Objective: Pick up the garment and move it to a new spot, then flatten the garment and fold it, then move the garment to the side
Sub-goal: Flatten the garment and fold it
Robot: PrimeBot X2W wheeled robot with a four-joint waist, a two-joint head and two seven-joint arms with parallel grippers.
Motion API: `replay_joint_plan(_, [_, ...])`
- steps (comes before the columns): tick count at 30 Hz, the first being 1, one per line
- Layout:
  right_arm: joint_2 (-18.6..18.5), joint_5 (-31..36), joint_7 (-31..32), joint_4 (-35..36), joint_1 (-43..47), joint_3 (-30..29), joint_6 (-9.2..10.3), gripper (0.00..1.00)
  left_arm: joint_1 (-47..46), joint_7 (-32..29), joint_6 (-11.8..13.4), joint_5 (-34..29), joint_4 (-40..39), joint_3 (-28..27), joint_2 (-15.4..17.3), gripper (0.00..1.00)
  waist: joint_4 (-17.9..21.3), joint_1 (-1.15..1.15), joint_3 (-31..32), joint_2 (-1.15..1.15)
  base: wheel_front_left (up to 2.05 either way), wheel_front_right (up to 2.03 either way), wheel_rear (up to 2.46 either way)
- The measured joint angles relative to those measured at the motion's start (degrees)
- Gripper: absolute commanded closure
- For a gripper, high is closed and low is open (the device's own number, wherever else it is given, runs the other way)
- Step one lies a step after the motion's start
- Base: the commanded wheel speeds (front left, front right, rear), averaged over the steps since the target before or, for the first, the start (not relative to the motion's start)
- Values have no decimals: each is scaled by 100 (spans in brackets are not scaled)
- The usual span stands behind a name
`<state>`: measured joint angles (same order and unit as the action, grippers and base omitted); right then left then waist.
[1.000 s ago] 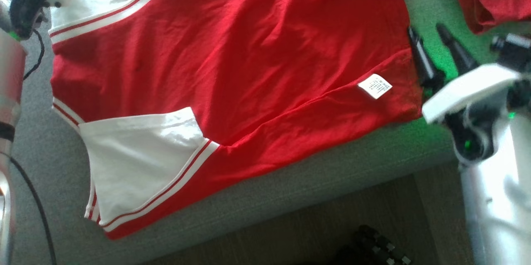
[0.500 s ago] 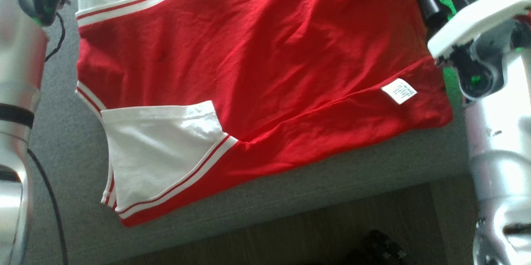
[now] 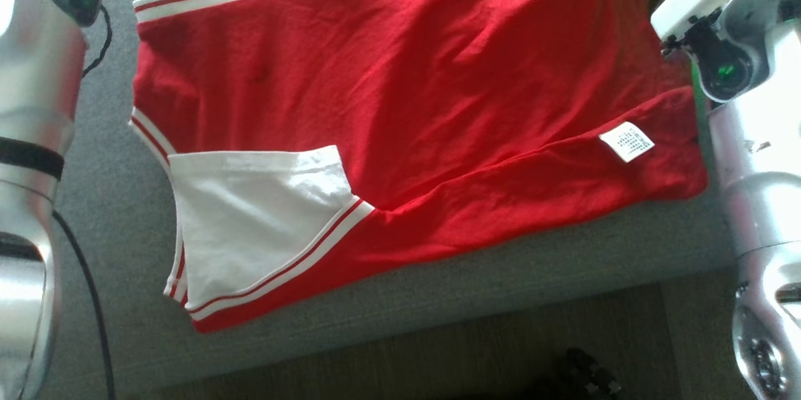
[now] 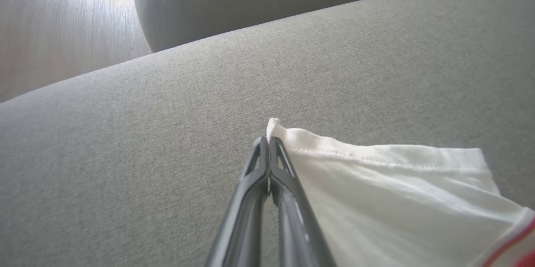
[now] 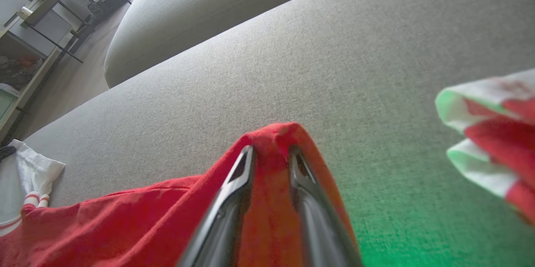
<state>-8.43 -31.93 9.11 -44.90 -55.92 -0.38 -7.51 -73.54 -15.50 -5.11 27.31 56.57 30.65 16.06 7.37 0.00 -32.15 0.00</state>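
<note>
Lying on the grey sofa (image 3: 438, 287), the red and white shirt (image 3: 407, 74) runs 9 to 3 o'clock. Left gripper (image 4: 268, 141) jaws shut on its white sleeve (image 4: 376, 191) at 11; right gripper (image 5: 271, 152) jaws are closing on its red edge (image 5: 276, 133) at 1.

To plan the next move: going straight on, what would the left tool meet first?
Probably the grey seat, just past the white sleeve corner pinched in the left tool; depth is unclear.
</note>
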Motion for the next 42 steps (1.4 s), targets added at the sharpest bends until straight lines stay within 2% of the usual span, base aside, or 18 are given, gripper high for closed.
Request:
replay_joint_plan(3, [-78,-119,-26,-43,-46,107,0,96,-32,41,-5,0,92,12,0,100,-8,0,9,0,0,0,0])
replay_joint_plan(4, [-100,-154,-59,-76,-62,136,0,100,-53,47,-48,0,112,18,0,100,-10,0,14,0,0,0,0])
replay_joint_plan(11, [-256,-350,-257,-178,-132,330,1,100,-98,344,-96,-10,154,56,-4,100,-15,0,42,0,0,0,0])
replay_joint_plan(18, [-446,-456,-417,-254,-487,470,0,100,-352,1132,-91,-125,145,67,55,100,-43,0,75,0,0,0,0])
replay_joint_plan(23, [-620,-555,-549,-261,-783,500,0,100,-631,1890,10,-207,86,46,78,100,-112,0,102,0,0,0,0])
replay_joint_plan(27, [-736,-643,-566,-287,-861,564,0,100,-651,2261,-1,-142,98,11,51,100,-180,0,172,0,0,0,0])
replay_joint_plan(30, [-799,-714,-524,-255,-814,701,0,100,-586,2461,-107,-30,36,19,34,100,-221,0,245,0,0,0,0])
replay_joint_plan(35, [-1018,-864,-400,-78,-479,923,0,100,-35,2672,-197,182,-393,40,76,100,-311,0,386,0,0,0,0])
replay_joint_plan(39, [-1176,-1045,-293,132,-19,988,0,100,627,2675,-201,448,-932,43,234,100,-383,-1,541,0,0,0,0])
replay_joint_plan(41, [-1240,-1085,-240,255,174,1002,0,100,999,2638,-201,645,-1291,38,327,100,-410,-1,626,0,0,0,0])
replay_joint_plan(42, [-1277,-1105,-171,371,325,1022,0,100,1409,2531,-201,822,-1750,37,456,100,-417,-1,706,0,0,0,0])
